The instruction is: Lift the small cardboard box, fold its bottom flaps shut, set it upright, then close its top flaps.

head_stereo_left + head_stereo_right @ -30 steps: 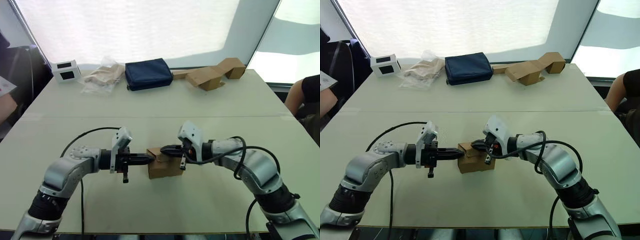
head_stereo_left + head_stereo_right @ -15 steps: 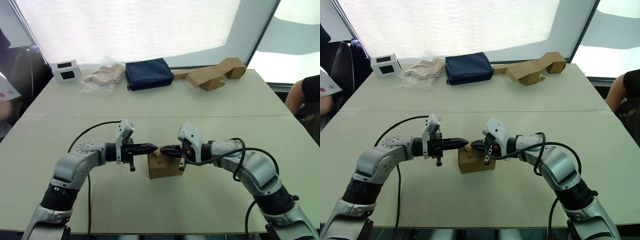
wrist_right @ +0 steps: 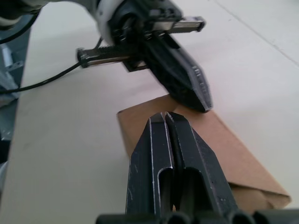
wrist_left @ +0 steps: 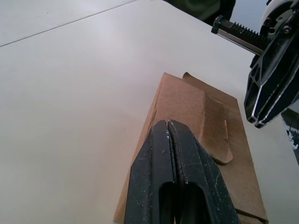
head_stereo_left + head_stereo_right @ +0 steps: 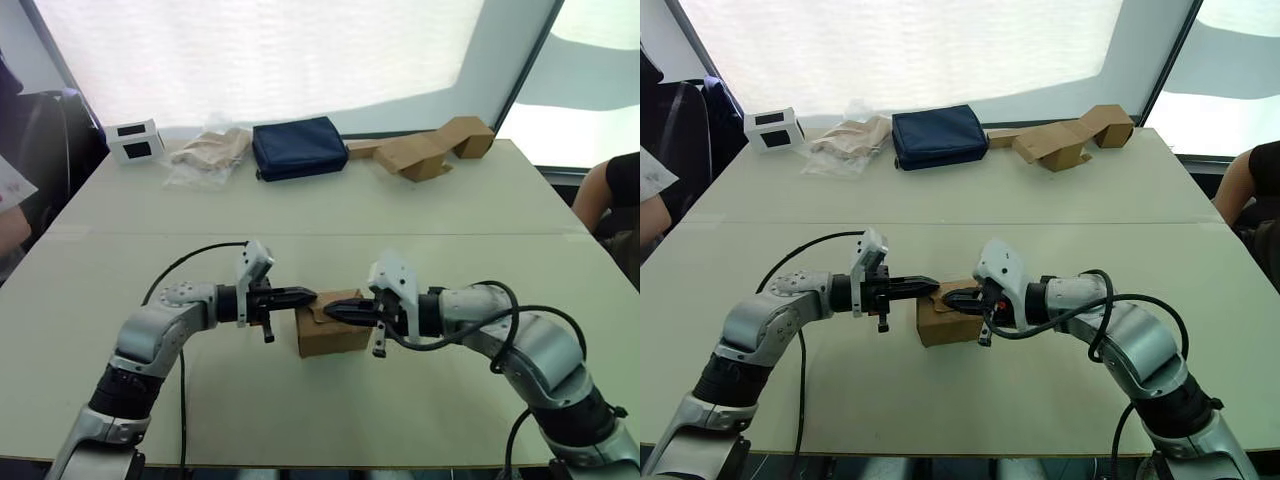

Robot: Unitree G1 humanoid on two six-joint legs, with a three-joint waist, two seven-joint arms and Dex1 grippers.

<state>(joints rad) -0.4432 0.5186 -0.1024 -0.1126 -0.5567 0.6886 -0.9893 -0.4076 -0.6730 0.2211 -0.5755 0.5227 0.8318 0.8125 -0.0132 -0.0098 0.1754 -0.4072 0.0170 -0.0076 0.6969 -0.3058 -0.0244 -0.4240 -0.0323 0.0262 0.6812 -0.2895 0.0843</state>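
Small white device (image 5: pixel 134 141), upper left of the frame, far table edge. Crumpled plastic bag (image 5: pixel 205 153) beside it. Navy pouch (image 5: pixel 298 147), upper centre. Folded cardboard pieces (image 5: pixel 432 148), upper right.

Left gripper (image 5: pixel 310 296), lower centre: fingers pressed together, tip over the left top edge of the small cardboard box (image 5: pixel 332 335).

Box sits on the table (image 5: pixel 420 215), lower centre, between both grippers. Top flaps (image 4: pixel 212 122) folded nearly flat; bottom flaps hidden.

Right gripper (image 5: pixel 330 311): fingers pressed together, tip over the box top, covering part of it.

Person's arm (image 5: pixel 604 192), right edge, cut off.
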